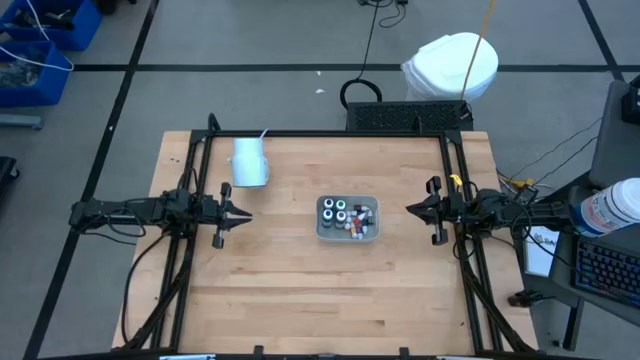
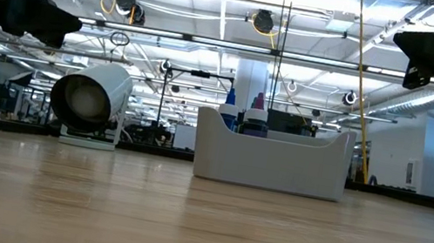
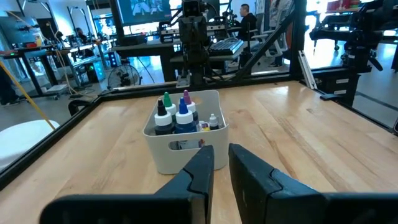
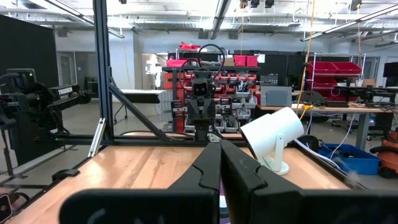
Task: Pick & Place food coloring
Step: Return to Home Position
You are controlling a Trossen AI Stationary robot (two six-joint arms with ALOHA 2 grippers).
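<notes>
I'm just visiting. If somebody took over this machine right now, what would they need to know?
Left gripper: empty, fingers slightly apart, parked at the left side of the table.
Right gripper: empty, shut, parked at the right side.
Food coloring bottles: all visible ones sit in the tray mid-table.
Done: no bottle lies loose on the table.
Left: nothing apparent.

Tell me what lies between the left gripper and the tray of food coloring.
Only bare table lies between the left gripper and the grey tray holding the food coloring, as the high view shows. The white lamp lies off that line.
</notes>
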